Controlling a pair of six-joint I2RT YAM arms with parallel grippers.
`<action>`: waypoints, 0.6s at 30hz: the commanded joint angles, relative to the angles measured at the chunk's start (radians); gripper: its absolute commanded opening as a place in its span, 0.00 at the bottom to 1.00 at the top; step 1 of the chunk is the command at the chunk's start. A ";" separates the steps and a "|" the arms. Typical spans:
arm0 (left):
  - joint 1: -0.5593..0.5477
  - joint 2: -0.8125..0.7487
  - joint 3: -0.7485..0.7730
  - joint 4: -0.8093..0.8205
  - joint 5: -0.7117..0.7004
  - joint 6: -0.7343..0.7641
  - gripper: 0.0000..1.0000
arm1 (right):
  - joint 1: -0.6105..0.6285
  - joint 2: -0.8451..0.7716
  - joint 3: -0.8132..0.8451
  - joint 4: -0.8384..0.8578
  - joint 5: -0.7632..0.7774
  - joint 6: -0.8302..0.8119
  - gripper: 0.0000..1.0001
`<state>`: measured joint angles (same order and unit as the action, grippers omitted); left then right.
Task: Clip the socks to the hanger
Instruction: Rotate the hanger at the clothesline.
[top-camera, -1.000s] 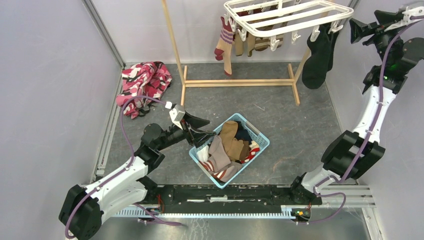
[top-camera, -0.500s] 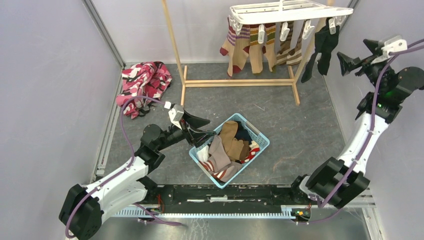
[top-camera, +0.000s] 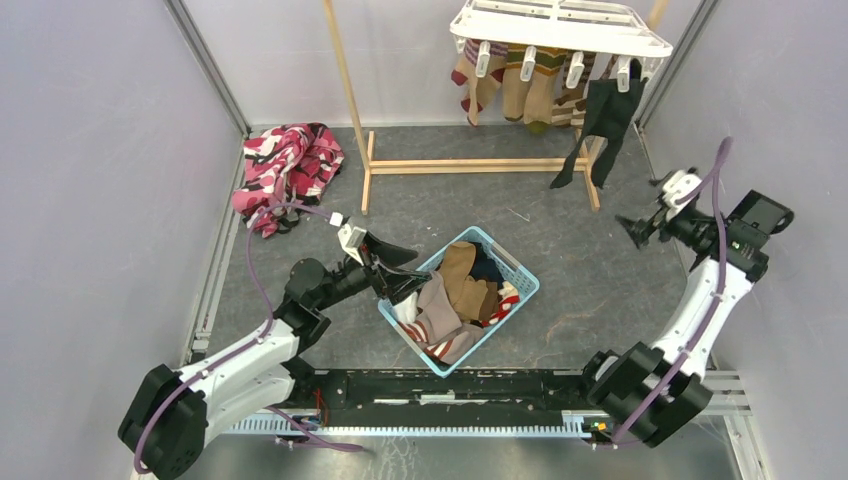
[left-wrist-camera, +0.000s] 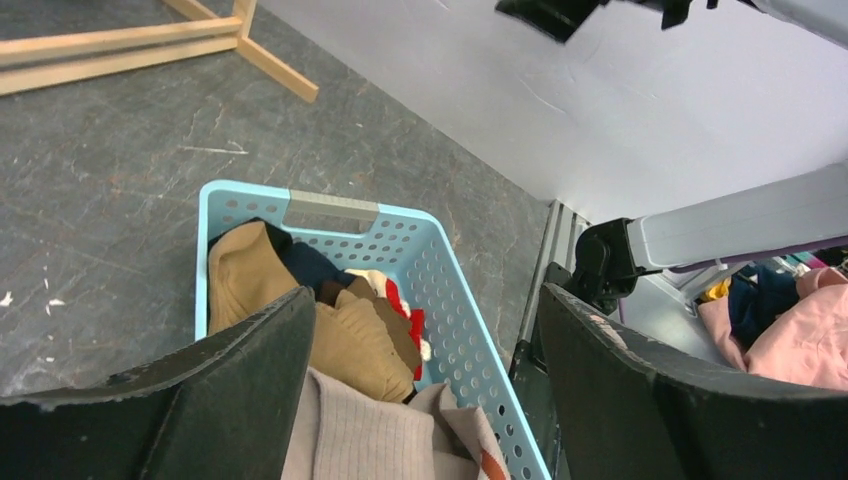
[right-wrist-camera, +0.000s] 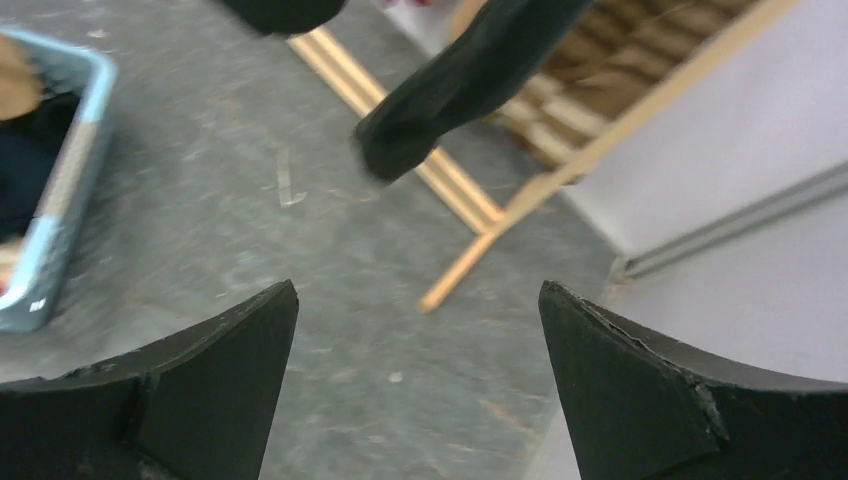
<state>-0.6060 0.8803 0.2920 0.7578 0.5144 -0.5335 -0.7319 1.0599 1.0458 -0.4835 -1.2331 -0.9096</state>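
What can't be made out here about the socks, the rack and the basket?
- Clips on the rack: top view, too small to see what each grips.
- Hanging socks: top view, overlapping, so no count.
- Black sock: right wrist view, blurred, cut by the top edge.
- Basket: top and left wrist views, the top socks bury the rest; the left tool covers part.

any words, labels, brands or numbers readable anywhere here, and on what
No text can be read in any view.
The light blue basket has a small dark mark low on its wall in the right wrist view, too blurred to read.
The hanger shows no lettering.
The socks clipped to it carry stripes and patterns only, no words.
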 joint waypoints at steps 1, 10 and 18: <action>0.006 -0.006 -0.027 0.018 -0.063 -0.053 0.90 | 0.057 0.114 0.013 -0.753 -0.120 -0.756 0.98; 0.006 -0.026 -0.057 -0.042 -0.096 -0.064 0.92 | 0.270 0.134 -0.081 -0.693 -0.029 -0.677 0.98; 0.006 -0.061 -0.071 -0.011 -0.104 -0.047 0.91 | 0.396 -0.089 -0.305 0.095 0.257 0.082 0.98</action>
<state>-0.6052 0.8433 0.2157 0.7052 0.4274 -0.5652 -0.3782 1.0943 0.8467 -0.8658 -1.1698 -1.2694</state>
